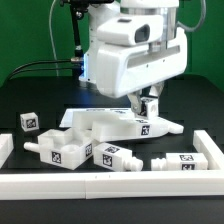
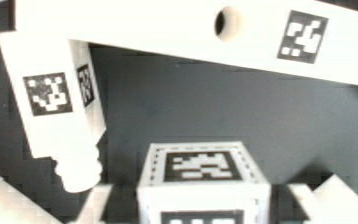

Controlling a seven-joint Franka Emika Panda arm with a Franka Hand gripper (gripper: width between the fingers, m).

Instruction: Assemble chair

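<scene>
The chair's white parts lie loose on the black table. My gripper (image 1: 147,110) is raised above the middle of the table, its jaws against both sides of a white tagged block (image 1: 143,126). In the wrist view the gripper (image 2: 201,202) is shut on that block (image 2: 202,165), with light fingers (image 2: 115,198) at its sides. Beyond it are a large white slab with a round hole (image 2: 194,25) and a tagged leg-like piece (image 2: 55,95). A flat slab (image 1: 100,124) lies beside the gripper on the exterior view's left.
A small tagged cube (image 1: 28,122) and a notched block (image 1: 58,150) lie on the exterior view's left. A short leg (image 1: 113,158) and more tagged pieces (image 1: 180,163) lie in front. The white border rail (image 1: 110,186) runs along the front and both sides.
</scene>
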